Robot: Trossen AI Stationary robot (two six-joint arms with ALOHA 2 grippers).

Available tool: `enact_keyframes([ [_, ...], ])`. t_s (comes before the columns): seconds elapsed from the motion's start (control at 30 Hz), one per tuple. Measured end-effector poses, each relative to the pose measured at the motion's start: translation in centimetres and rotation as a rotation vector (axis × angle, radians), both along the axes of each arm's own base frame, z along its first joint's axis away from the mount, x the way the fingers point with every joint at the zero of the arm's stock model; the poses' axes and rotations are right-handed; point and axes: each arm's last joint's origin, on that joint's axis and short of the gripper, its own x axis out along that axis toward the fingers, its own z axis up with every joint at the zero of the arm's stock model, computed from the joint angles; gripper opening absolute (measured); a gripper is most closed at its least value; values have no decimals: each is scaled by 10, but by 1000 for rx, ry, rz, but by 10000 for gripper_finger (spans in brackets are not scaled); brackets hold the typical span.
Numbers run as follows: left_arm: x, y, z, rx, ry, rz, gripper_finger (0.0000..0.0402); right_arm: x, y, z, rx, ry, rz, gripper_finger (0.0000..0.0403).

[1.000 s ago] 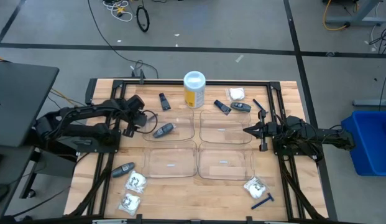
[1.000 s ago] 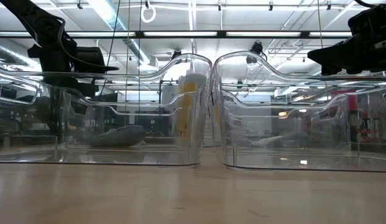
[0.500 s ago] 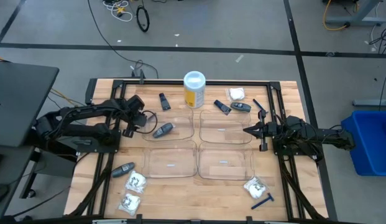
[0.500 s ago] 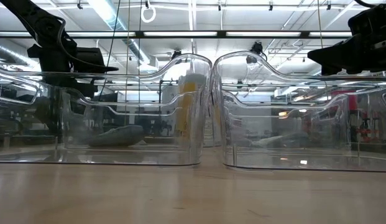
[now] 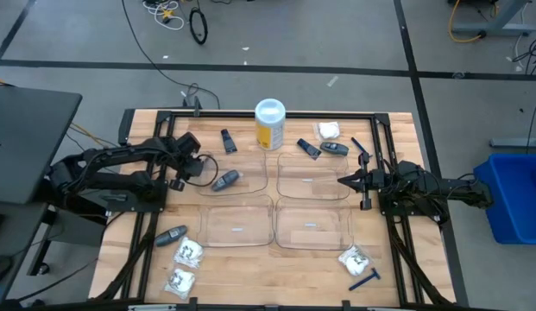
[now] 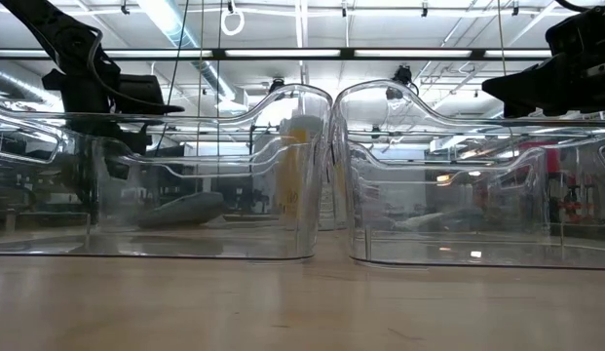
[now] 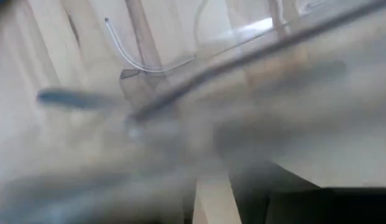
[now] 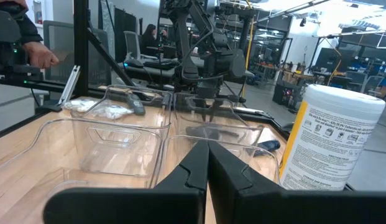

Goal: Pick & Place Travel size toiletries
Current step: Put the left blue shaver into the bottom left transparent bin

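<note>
Four clear trays [image 5: 239,226] sit mid-table. One grey oval stick [image 5: 226,180] lies flat in the far-left tray, also seen in the low view [image 6: 182,209]. My left gripper [image 5: 203,169] is closing on the far-left tray's left edge, just left of that stick. My right gripper [image 5: 341,180] is shut and waits over the far-right tray's right edge. Loose on the wood lie a dark blue tube [image 5: 227,140], another tube [image 5: 308,149], a grey stick [image 5: 335,149], a white packet [image 5: 328,130], a grey stick [image 5: 171,234], packets [image 5: 191,252] and a blue razor [image 5: 364,280].
A tall yellow canister with a white lid [image 5: 269,123] stands at the far edge between the tubes. A black frame runs round the table. A person's hand [image 8: 42,55] shows beyond the table in the right wrist view. A blue bin [image 5: 513,197] stands off the table's right.
The grey stick in the far-left tray has shifted a little toward the left gripper and lies slightly turned. The right arm has kept still.
</note>
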Motion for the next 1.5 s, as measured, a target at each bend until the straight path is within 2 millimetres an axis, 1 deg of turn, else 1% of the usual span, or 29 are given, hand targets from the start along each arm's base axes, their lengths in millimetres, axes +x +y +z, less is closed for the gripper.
enact_keyframes([
  [0.2,0,0,0,-1,1,-3,65,0,0,0,0,0,0,12],
  [0.53,0,0,0,11,8,-9,52,0,0,0,0,0,0,12],
  [0.8,-1,1,1,45,28,8,48,0,0,0,0,0,0,12],
  [1.0,1,3,5,66,44,19,47,0,0,0,0,0,0,12],
  [1.27,-1,2,5,46,66,19,46,0,0,0,0,0,0,12],
  [1.5,-3,2,7,64,85,26,46,0,0,0,0,0,0,12],
])
